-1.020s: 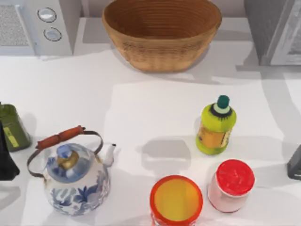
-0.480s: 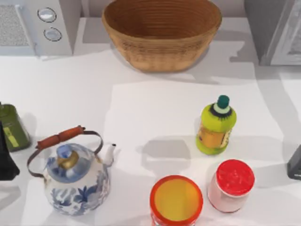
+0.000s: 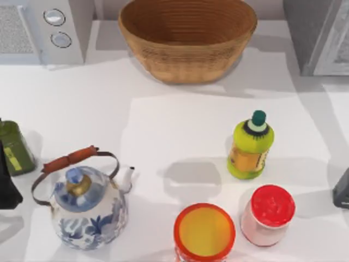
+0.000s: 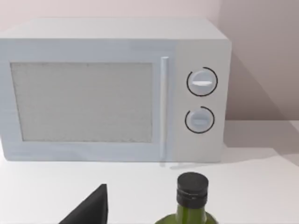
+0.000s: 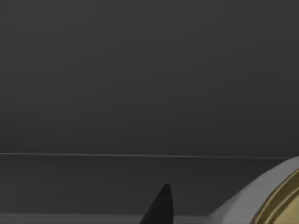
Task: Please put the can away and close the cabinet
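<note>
Left gripper (image 3: 6, 180) parked at the table's (image 3: 163, 120) 9 o'clock edge, a dark shape cut by the frame. Can't tell how far open it is, and nothing is seen in its hold. Green bottle (image 3: 13, 147) stands upright just beside it, on its 12 o'clock side. The left wrist view shows that bottle's black cap (image 4: 191, 189) close up, with the white microwave (image 4: 112, 93) behind it, door shut, two dials at its 3 o'clock side. In the top view the microwave (image 3: 43, 30) sits at 11 o'clock.

Blue-and-white kettle (image 3: 82, 207) at 8 o'clock, upright, handle with a red-brown grip, spout pointing to 3 o'clock. Wicker basket (image 3: 188, 38) at 12 o'clock, against the back.

Two can-like things near the front edge, can't tell which one the task means. Orange can (image 3: 204, 232) with a yellow top at 6 o'clock, upright. Red-lidded can (image 3: 268, 214) at 5 o'clock, just beside it but apart. Both out on the table, well apart from the cabinet. Yellow-green bottle (image 3: 251, 144) with a dark green cap at 3 o'clock of centre, upright, near the red-lidded can on its 12 o'clock side.

Grey cabinet (image 3: 316, 33) at 1 o'clock, back corner. Right gripper (image 3: 342, 188) parked at the 4 o'clock edge; can't tell its opening, no visible hold on anything. Right wrist view is dark.
</note>
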You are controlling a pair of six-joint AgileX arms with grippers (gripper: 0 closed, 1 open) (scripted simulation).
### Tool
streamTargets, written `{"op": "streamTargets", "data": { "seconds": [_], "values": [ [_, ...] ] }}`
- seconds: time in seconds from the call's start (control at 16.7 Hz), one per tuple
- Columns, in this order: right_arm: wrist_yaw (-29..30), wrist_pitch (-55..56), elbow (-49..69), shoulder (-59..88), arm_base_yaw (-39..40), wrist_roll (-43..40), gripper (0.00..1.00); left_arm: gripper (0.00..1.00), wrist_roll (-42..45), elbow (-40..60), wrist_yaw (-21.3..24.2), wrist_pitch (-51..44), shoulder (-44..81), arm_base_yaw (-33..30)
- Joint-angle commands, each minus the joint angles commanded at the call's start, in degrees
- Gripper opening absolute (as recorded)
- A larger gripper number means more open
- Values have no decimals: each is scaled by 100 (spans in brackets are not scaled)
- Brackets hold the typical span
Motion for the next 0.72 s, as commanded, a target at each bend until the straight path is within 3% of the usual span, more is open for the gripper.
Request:
{"op": "streamTargets", "data": {
  "seconds": [0.42, 0.72],
  "values": [
    [-218, -711, 3204, 2144, -241, 13, 0, 100, 0, 0, 0, 0, 0, 0],
    [-300, -904, 4020, 2801, -336, 42, 0, 100, 0, 0, 0, 0, 0, 0]
  ]
}}
